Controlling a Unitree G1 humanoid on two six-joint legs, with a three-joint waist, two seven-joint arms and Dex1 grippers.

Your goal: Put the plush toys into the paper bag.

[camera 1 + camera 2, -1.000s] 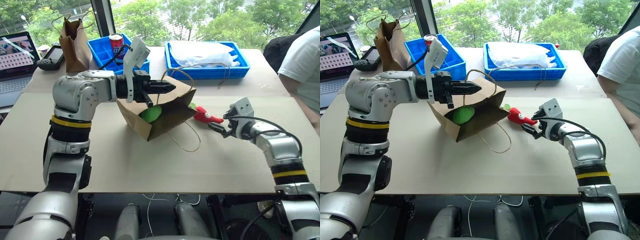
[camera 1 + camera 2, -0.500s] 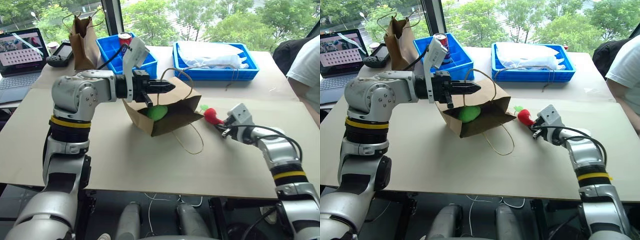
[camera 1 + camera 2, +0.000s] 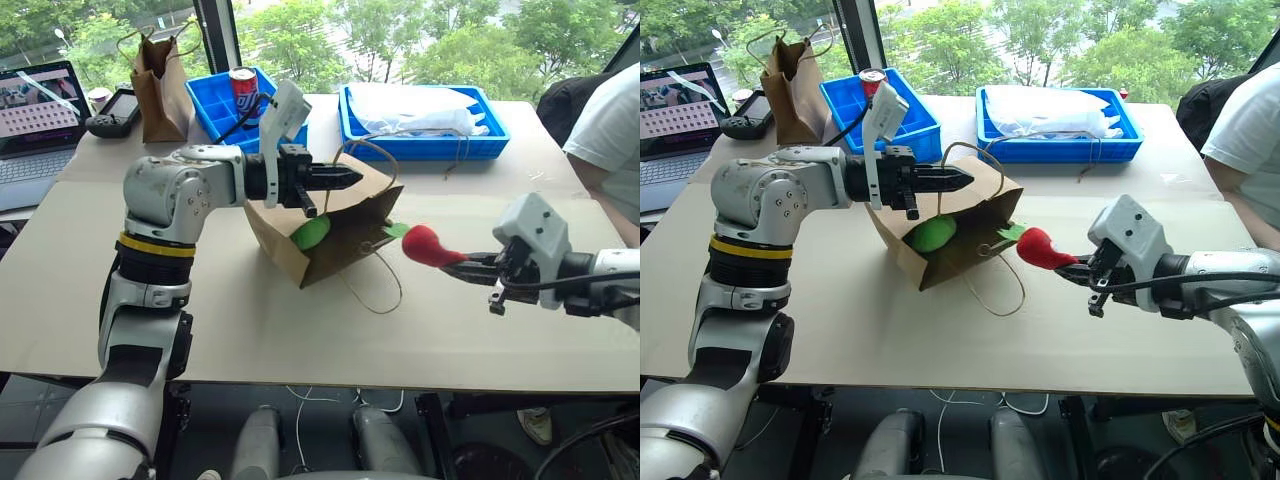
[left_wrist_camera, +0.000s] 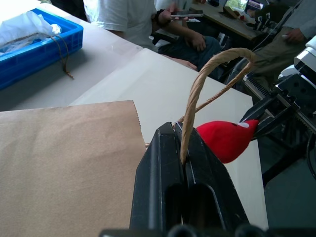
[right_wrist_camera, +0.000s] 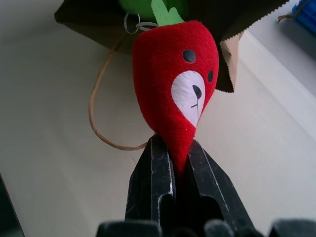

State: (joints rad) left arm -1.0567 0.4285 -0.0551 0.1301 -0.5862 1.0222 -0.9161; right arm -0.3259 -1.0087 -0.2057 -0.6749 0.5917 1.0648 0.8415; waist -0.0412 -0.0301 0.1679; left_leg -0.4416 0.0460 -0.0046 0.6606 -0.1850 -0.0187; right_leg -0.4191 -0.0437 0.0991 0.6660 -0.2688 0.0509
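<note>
On the table [image 3: 300,330], near its middle, the paper bag [image 3: 350,225] lies tilted with its mouth facing the near side and a little to the right. The left end effector [image 3: 345,178] is closed on one twine handle [image 4: 207,79] of the bag and holds the upper edge lifted, so the mouth stays open. Inside the bag the green toy [image 3: 312,232] is visible, resting on the lower wall. The second handle [image 3: 385,295] lies loose on the table in front of the bag.

To the right of the bag, the right end effector [image 3: 462,266] is clamped on the pointed tip of the red chili toy [image 3: 428,245]. The toy is in the air above the table, with its green top [image 3: 397,229] toward the bag mouth and just beside it.

At the far side stand two blue trays [image 3: 425,125], a can [image 3: 243,88] and a darker bag [image 3: 158,75]. A person in a white shirt [image 3: 605,130] sits at the right.
</note>
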